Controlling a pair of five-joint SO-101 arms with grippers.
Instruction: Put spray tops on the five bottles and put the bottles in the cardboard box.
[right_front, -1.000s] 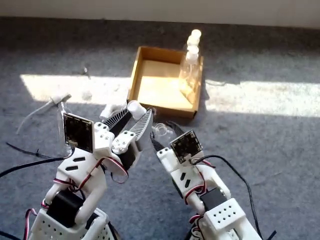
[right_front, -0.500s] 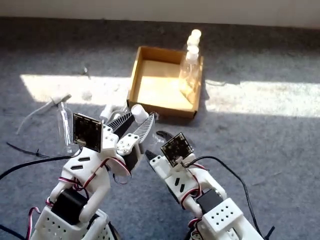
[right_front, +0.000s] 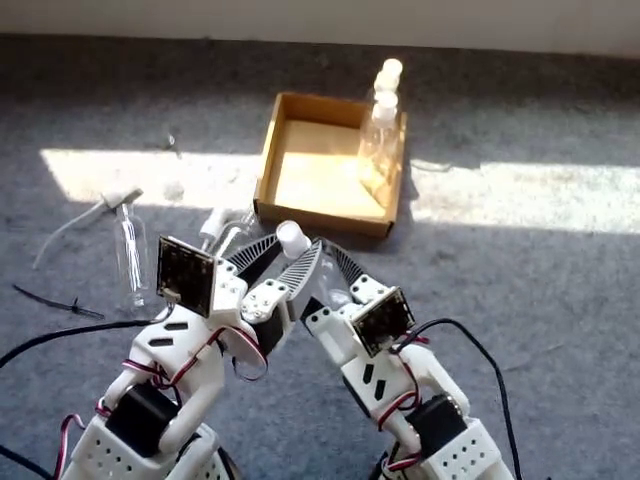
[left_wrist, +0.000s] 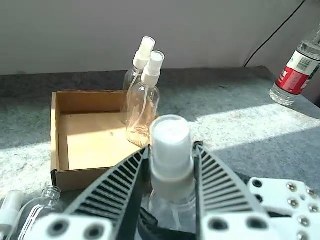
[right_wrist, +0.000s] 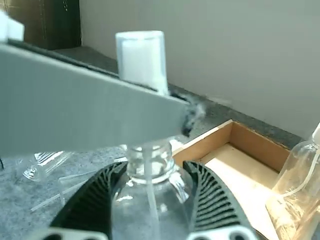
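floor: grey carpet (right_front: 540, 300) across the whole working area. light: one broad band of sunlight (right_front: 500, 195) crosses the carpet from side to side with hard edges; the carpet on either side of the band lies in shade. wall (right_front: 300, 18): pale and plain, meeting the carpet along the far edge. a thin black cable (left_wrist: 272, 37) runs down the wall at one end. a water bottle (left_wrist: 295, 70) with a red label sits on the carpet near that cable. a dark boxy object (right_wrist: 47, 22) stands by the wall; kind cannot be told.
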